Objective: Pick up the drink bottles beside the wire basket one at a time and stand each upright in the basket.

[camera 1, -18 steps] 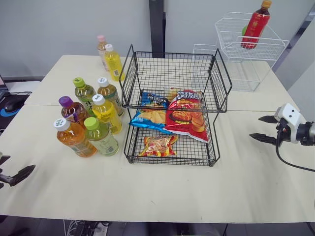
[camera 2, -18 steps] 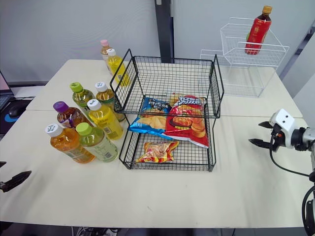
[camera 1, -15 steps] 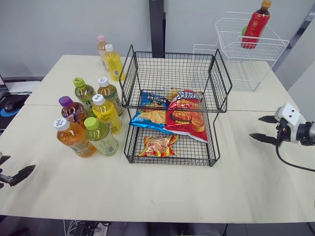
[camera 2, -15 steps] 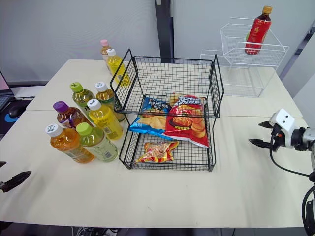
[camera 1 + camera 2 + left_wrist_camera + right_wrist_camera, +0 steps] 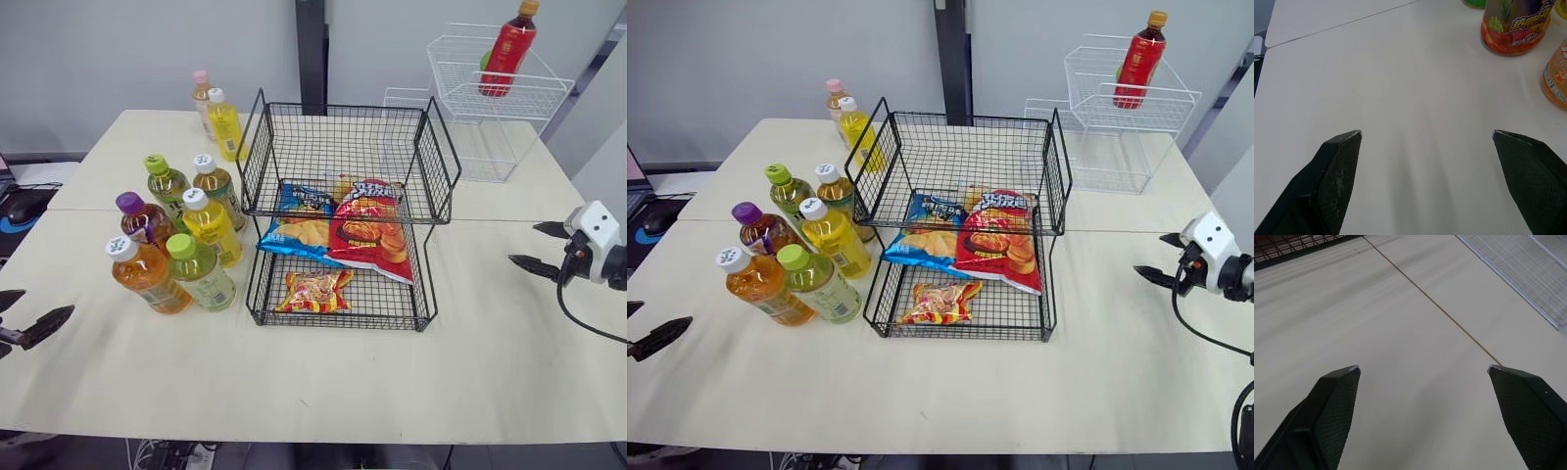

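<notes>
Black wire makes up the basket (image 5: 343, 196) in the middle of the pale tabletop (image 5: 323, 392). It has 2 levels. A blue snack bag (image 5: 299, 230), a red snack bag (image 5: 367, 235) and a small orange snack bag (image 5: 313, 291) lie in the lower level.

8 drink bottles (image 5: 201, 274) stand upright on the tabletop, outside the basket, on its left side. 6 are bunched close together near its front corner. The other 2, a pink-capped bottle (image 5: 202, 88) and a yellow bottle (image 5: 225, 122), stand farther back by its far corner.

The left tool (image 5: 1426, 133) hangs low over the tabletop, well apart from the bottles. Its fingers are spread wide and hold nothing. The right tool (image 5: 523, 242) is off to the basket's right, also spread wide and holding nothing.

A red bottle (image 5: 507, 49) stands in a white wire rack (image 5: 460, 78) far back.
</notes>
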